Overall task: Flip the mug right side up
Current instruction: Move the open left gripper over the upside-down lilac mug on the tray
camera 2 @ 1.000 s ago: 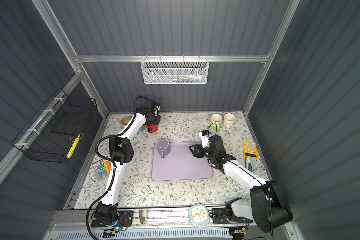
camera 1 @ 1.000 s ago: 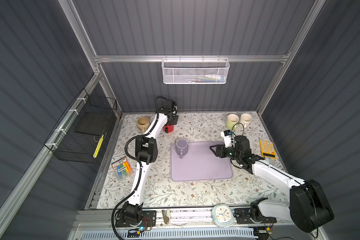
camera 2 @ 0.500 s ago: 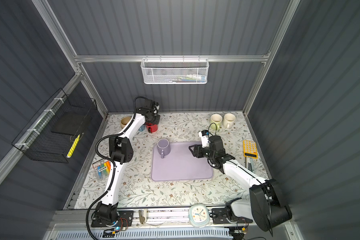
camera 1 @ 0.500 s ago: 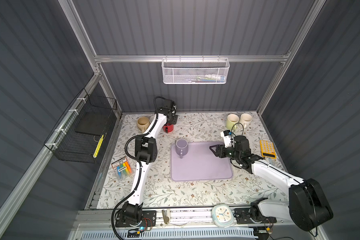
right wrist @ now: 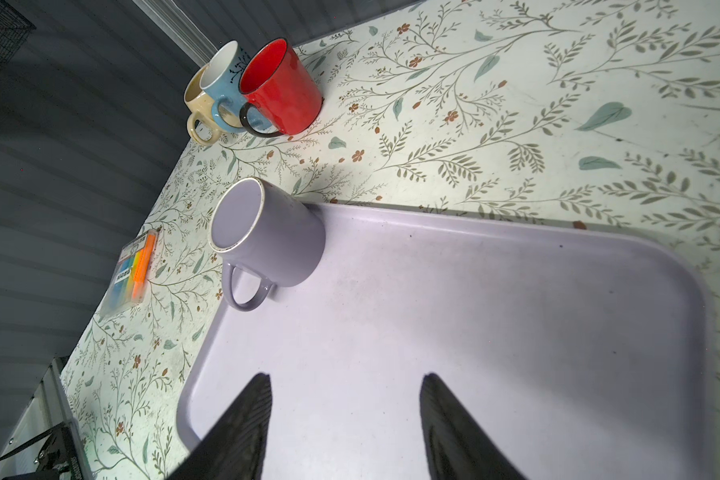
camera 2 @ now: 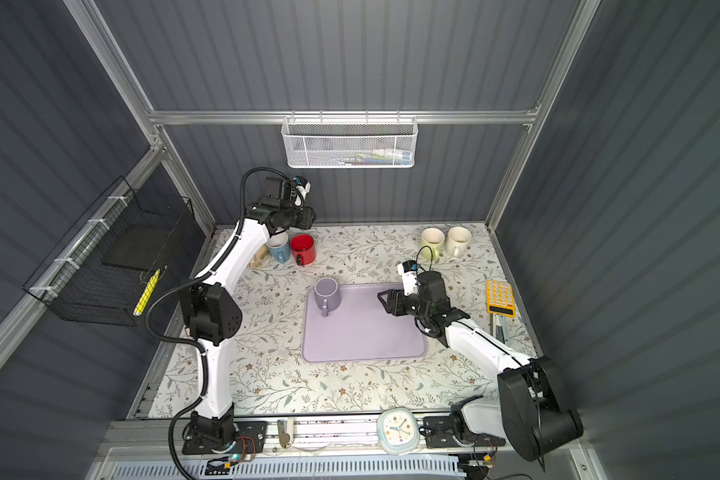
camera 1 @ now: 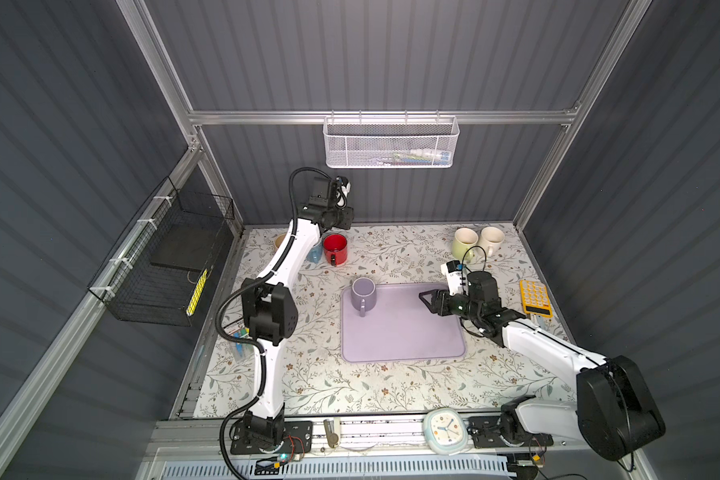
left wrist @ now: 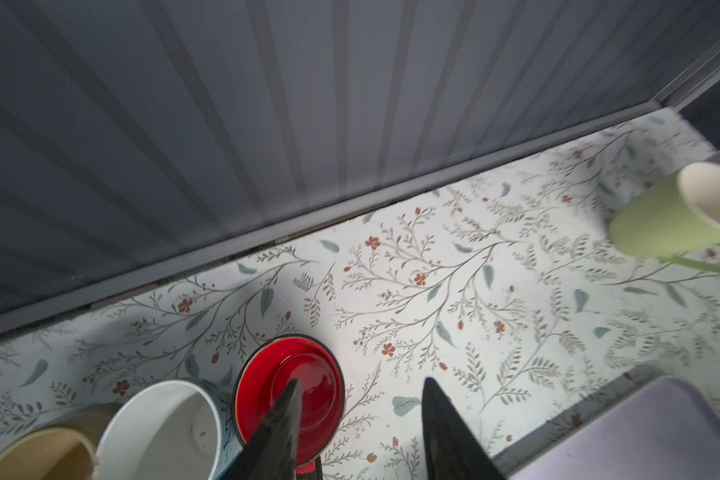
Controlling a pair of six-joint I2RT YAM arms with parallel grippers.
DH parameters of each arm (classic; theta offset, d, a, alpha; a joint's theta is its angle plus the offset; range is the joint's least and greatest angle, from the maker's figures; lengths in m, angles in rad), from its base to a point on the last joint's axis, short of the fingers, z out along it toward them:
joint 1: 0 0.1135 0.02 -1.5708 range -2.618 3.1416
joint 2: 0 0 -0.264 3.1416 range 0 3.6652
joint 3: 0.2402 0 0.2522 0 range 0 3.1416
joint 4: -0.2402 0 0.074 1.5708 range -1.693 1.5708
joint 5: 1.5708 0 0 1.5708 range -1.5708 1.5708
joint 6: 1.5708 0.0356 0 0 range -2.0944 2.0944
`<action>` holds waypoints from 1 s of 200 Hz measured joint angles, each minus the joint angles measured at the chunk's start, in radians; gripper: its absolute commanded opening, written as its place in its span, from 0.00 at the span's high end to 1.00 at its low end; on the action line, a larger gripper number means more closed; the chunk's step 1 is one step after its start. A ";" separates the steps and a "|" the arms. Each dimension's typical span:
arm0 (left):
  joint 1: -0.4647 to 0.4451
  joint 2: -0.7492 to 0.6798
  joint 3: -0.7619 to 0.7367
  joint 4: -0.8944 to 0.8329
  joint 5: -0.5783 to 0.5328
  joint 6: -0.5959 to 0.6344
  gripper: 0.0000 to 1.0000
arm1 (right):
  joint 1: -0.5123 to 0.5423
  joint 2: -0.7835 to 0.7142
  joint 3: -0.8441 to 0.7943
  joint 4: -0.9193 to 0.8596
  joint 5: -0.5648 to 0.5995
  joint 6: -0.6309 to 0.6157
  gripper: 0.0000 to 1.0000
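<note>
The purple mug [camera 1: 362,294] stands inverted, axis vertical, on the tray [camera 1: 404,340], directly ahead of the nearer right claw [camera 1: 425,302], which is released and empty.

We see a glossy red ceramic mug [left wrist: 312,370] below the left gripper [left wrist: 361,381], and a smooth, matt lilac plastic tray [right wrist: 516,332] ahead of the right gripper [right wrist: 346,376].

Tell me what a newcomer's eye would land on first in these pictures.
First comes the bright red mug at the back left of the flowered table. It stands upright beside a blue mug, with the left tool open above it. Next is the purple mug, standing bottom up on the far left corner of the lavender tray, with the open right tool facing it from across the tray.
</note>
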 measured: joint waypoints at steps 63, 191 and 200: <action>-0.041 -0.298 -0.389 0.073 -0.018 0.005 0.52 | 0.000 -0.011 0.000 -0.014 0.053 -0.019 0.39; -0.171 -0.823 -1.046 0.060 -0.095 -0.184 0.51 | 0.000 -0.002 0.046 -0.048 0.151 -0.041 0.39; -0.185 -0.828 -1.076 0.075 -0.088 -0.224 0.51 | 0.000 0.008 0.059 -0.050 0.152 -0.041 0.39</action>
